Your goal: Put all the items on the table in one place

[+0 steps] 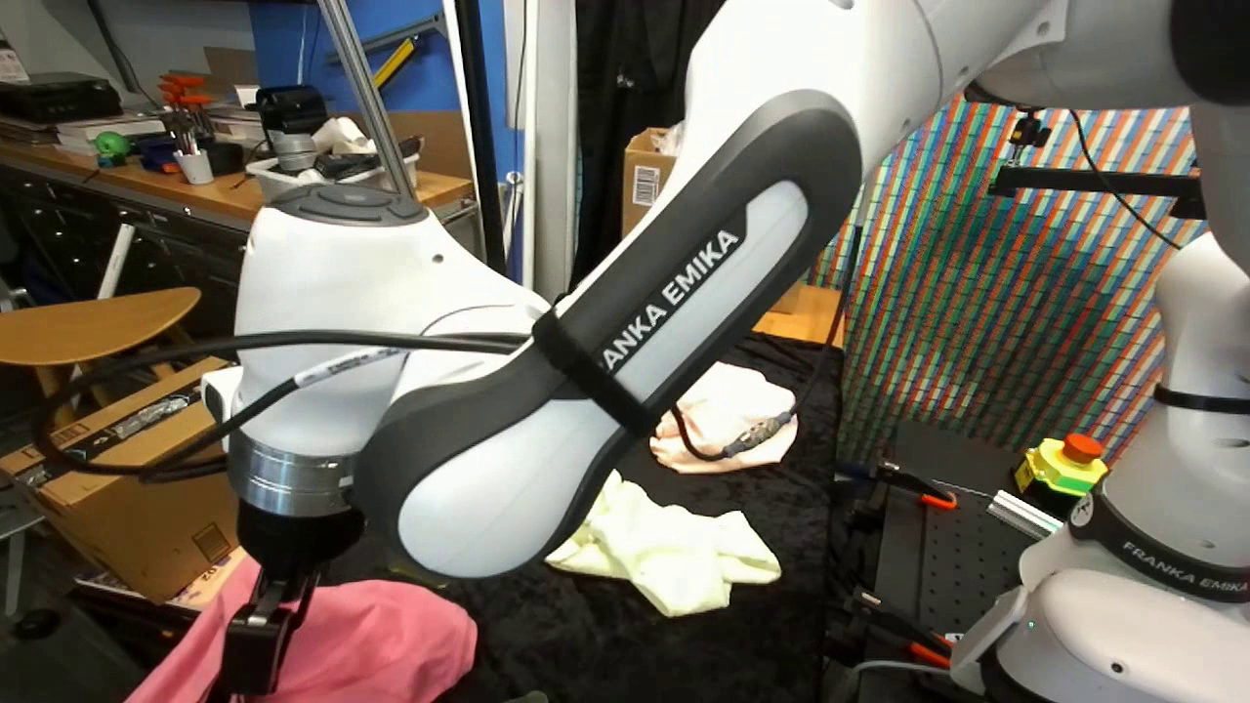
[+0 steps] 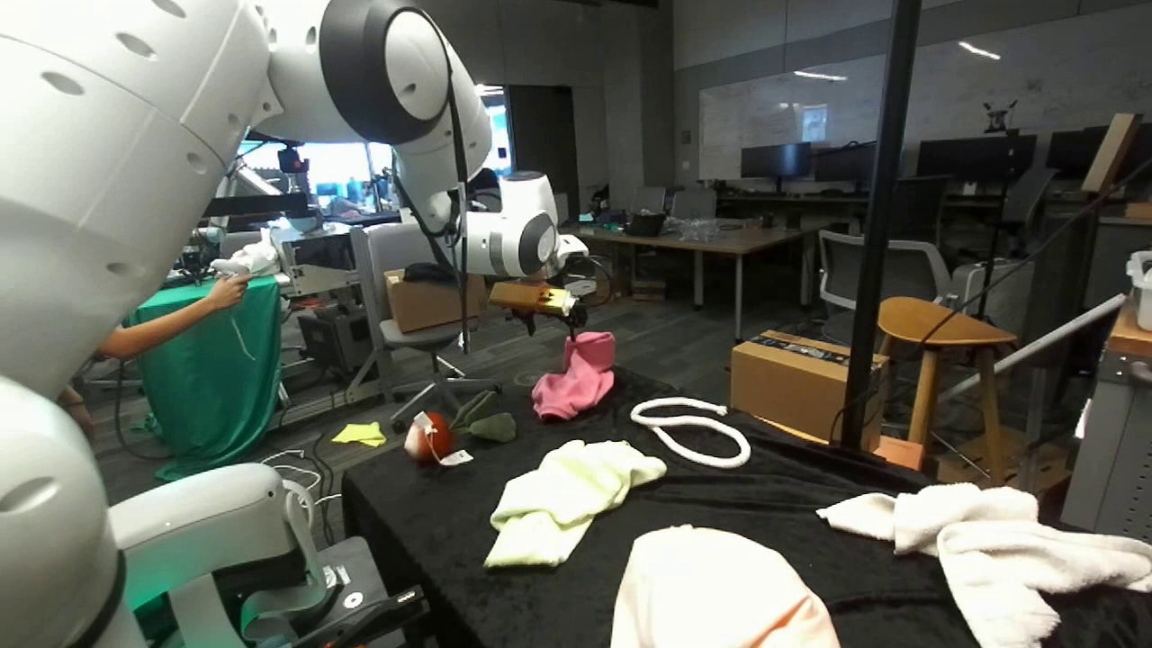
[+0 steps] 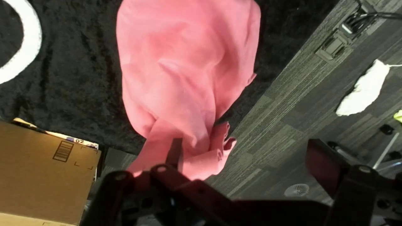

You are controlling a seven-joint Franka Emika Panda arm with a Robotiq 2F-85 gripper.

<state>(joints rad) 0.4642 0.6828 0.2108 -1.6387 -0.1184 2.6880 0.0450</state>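
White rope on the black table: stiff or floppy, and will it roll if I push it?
The white rope is likely floppy, since it lies in loose bends. Pushed, it will probably slide or change shape rather than roll, because it isn't lying straight.

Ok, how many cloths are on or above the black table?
4. In an exterior view: pink cloth at the far end, pale yellow cloth nearer, peach cloth at the picture's bottom, white cloth at right. More may be hidden.

smooth, matt pink cloth (image 3: 185,56); velvety black table (image 2: 756,504)
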